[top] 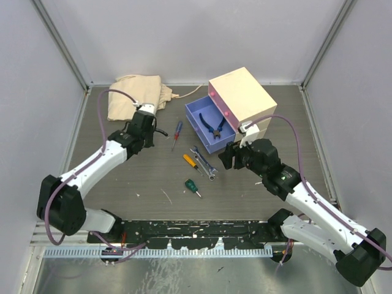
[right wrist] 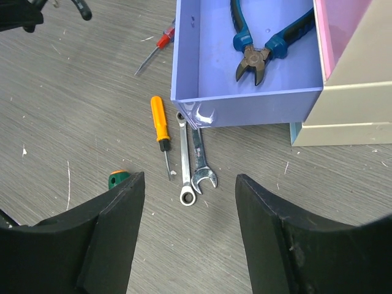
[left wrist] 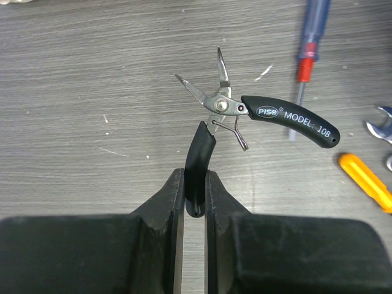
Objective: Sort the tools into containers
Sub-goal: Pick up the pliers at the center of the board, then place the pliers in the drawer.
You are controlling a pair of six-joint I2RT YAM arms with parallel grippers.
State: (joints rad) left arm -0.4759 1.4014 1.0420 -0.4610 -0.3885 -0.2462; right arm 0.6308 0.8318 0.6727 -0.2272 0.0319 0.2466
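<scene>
Snips (left wrist: 294, 119) with black handles are clamped by one handle in the closed left pincer (left wrist: 196, 180), while the right pincer (right wrist: 190, 179) gapes empty above two silver spanners (right wrist: 199, 153).

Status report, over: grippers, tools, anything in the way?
Left gripper shut on black snips. Right gripper open near spanners. Blue pliers in blue drawer. No obstruction seen.

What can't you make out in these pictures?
Right wrist view: green-handled screwdriver mostly behind the right claw; far end of one spanner hidden by the blue drawer.
Left wrist view: red-and-blue screwdriver cut off by the top edge.
</scene>
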